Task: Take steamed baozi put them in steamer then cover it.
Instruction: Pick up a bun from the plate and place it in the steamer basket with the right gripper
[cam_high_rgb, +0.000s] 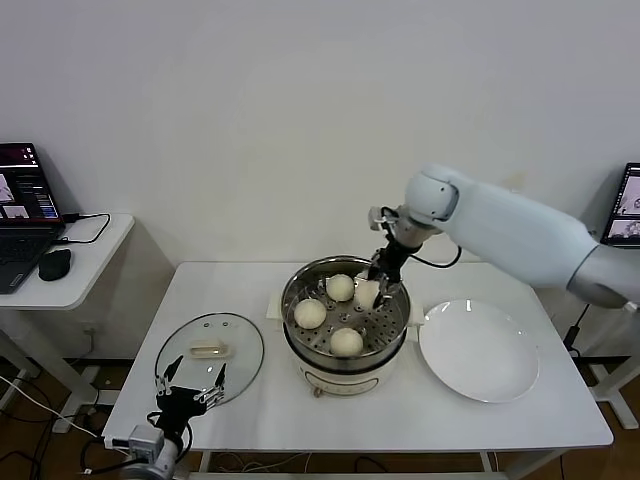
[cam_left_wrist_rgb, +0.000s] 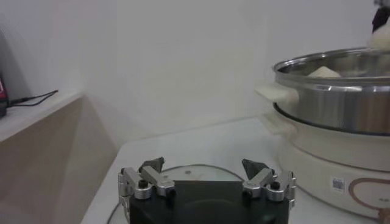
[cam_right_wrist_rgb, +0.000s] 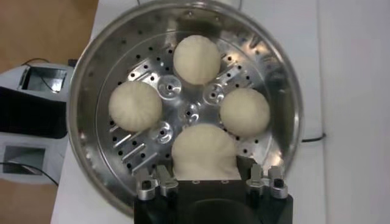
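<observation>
Holding the fourth baozi (cam_right_wrist_rgb: 203, 149) between its fingers (cam_right_wrist_rgb: 159, 182), the right gripper (cam_high_rgb: 372, 290) hangs just inside the rim of the steamer (cam_high_rgb: 296, 284), on the side toward the robot's right. The fingers are closed only partly, as far as the soft bun lets them, so the bun is gripped at its two sides and, I think, not crushed. It sits low over the perforated tray (cam_right_wrist_rgb: 190, 112), in the one place that was free; I cannot tell if it already touches the metal.

Three other baozi lie on the tray: one at the far side (cam_high_rgb: 340, 287), one toward the robot's left (cam_high_rgb: 310, 313) and one at the near side (cam_high_rgb: 347, 342). They stand apart from each other around the middle, probably so that steam can pass between them and the last bun fits without pressing on a neighbour.

To the robot's right of the steamer, the white plate (cam_high_rgb: 480, 352) is on the surface, with no bun on it.

On the other side, the cover (cam_high_rgb: 210, 352) lies flat on the surface with its cream handle up. The left gripper (cam_high_rgb: 190, 398) waits at the near edge of this lid, its fingers (cam_left_wrist_rgb: 149, 180) spread wide and holding nothing, perhaps ready to take the lid when the right arm is out of the way.
</observation>
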